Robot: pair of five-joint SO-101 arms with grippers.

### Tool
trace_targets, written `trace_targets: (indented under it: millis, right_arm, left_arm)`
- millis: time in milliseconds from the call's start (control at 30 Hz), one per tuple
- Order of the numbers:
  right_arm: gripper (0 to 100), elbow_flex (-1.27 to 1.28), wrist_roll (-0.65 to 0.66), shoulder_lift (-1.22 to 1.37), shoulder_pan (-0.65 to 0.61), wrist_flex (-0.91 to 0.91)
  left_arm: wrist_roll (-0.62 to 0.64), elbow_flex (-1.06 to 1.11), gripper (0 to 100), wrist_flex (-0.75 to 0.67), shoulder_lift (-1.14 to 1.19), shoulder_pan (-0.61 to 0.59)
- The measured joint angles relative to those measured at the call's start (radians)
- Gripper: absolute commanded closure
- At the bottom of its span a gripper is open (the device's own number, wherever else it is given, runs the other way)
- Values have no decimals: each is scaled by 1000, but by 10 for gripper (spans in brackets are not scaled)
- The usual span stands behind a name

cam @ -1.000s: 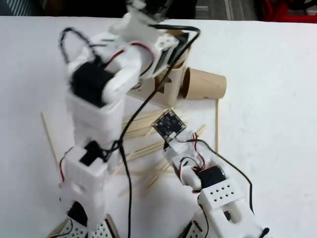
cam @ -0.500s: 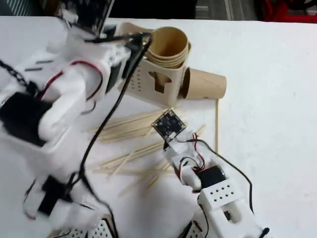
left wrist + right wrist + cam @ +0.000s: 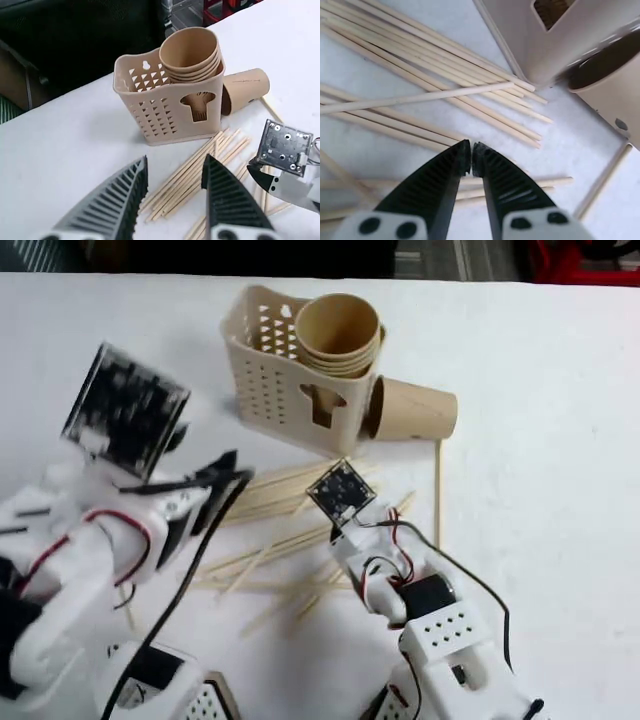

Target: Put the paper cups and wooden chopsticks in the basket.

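Many chopsticks [image 3: 270,495] strewn under right gripper [image 3: 471,147], jaws pinched together, empty; left gripper [image 3: 175,167] spread wide, empty. Light, stiff, slippery, probably rolling: best pinched mid-length. Beyond, basket [image 3: 262,360] holding stacked cups [image 3: 340,325]; one cup [image 3: 420,410] lying beside it.

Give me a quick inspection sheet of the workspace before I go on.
Surface: white table, no spills seen.
Job's things: basket upright with a stack of paper cups inside; another paper cup on its side beside the basket; wooden chopsticks scattered loose in front of the basket; a single chopstick lies apart.
Clutter: nothing seen.
Grippers: left gripper fingers open, empty; right gripper fingers shut, over the chopsticks.
Cables: black cable along the left arm; red and black wires on the right arm.
Surroundings: dark room beyond the table; red object behind.
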Motion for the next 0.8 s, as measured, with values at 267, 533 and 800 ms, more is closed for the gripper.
trace_targets:
  millis: [267,533,800]
  right_arm:
    - [974,0,2,0,3,0]
    - [973,-103,2,0,141,104]
    - [919,-338,-34,0,284,316]
  left_arm:
    - [0,601,812,-236,-302,-253]
    - [-52,1178,812,-477,-649,-423]
    - [-71,1479,812,-568,-796,-473]
